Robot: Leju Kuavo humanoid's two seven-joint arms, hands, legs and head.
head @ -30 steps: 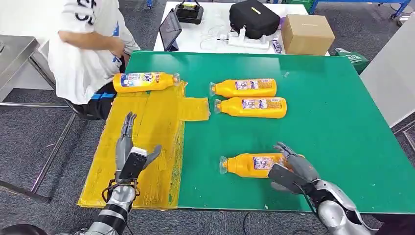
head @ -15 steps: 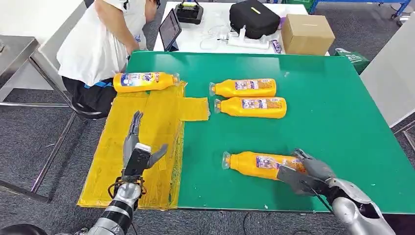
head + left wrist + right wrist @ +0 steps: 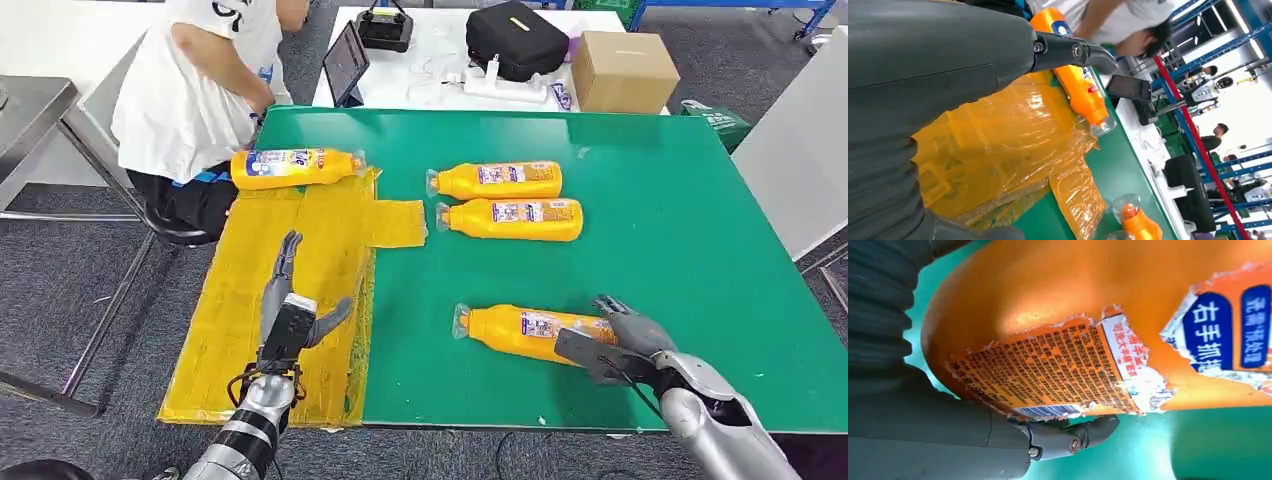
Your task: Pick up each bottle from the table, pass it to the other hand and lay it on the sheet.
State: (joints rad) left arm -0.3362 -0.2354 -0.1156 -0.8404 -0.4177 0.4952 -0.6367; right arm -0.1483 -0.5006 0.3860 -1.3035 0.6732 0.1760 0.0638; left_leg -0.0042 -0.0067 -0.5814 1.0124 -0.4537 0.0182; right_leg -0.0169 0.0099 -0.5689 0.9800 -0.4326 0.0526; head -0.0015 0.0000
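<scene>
- Head view — the right hand [image 3: 612,343] lies open against the base end of the nearest bottle [image 3: 520,332], which lies on the green table [image 3: 680,240]; the left hand [image 3: 290,315] hovers over the yellow sheet [image 3: 300,250], fingers spread and holding nothing.
- Left wrist view — another bottle [image 3: 1079,85] lies at the sheet's far edge, apart from the fingers.
- Right wrist view — the bottle's torn label sits by the fingers.

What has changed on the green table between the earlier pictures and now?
The right robot hand has moved in open against the base of the nearest bottle and turned it slightly. The left robot hand has drifted right over the yellow sheet, holding nothing. The other three bottles stayed put.
</scene>
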